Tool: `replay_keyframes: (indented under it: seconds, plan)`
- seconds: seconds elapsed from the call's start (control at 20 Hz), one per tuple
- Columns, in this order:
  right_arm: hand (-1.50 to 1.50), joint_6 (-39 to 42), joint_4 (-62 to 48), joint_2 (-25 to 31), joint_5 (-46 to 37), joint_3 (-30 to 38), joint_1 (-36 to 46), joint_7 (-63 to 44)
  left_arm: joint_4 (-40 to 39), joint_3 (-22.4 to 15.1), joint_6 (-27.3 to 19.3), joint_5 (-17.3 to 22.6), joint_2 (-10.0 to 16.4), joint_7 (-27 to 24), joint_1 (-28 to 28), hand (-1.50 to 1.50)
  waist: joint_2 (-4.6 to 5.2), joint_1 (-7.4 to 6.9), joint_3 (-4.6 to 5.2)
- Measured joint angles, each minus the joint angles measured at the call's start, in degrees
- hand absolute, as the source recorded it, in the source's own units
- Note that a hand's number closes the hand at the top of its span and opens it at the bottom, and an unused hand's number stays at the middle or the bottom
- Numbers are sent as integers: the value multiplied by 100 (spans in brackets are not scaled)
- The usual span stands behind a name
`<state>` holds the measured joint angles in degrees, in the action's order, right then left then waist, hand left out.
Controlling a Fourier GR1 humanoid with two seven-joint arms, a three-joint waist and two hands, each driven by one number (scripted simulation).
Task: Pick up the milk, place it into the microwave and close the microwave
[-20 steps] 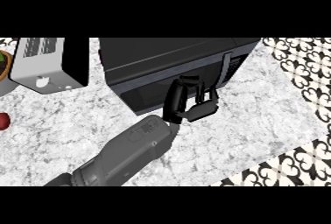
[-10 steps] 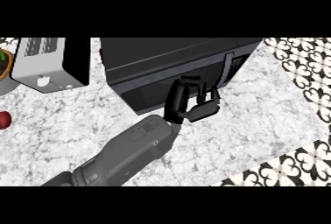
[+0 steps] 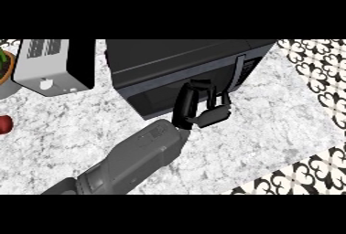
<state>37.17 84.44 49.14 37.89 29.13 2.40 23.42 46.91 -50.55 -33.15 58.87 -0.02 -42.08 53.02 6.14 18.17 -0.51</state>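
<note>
The marble counter (image 3: 277, 132) lies bare right of and in front of the microwave (image 3: 175, 59), out to its slanting edge at lower right; the microwave's door looks shut, and the milk shows nowhere; the grey left forearm (image 3: 128, 160) crosses up from the lower edge; a grey toaster (image 3: 44, 68) stands just left of the microwave; the left hand (image 3: 186, 107), fingers bent and holding nothing, rests against the door's front, near the handle (image 3: 236, 71).

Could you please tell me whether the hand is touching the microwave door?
Cannot tell. The head view shows the hand overlapping the dark microwave door, with neither contact nor gap plain.
</note>
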Motion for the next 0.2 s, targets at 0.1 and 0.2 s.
replay_keyframes:
  seconds: [0.1, 0.2]
  plan:
    - [-150, 26, -71, 38, 29, 0, 51, -25, -7, -25, 3, 53, -1, -9, 19, 150, 1, -9, -1]
    - [-150, 53, -155, 72, 68, 7, 91, -52, -17, -44, 3, 103, 0, -30, 31, 150, -1, -10, -3]
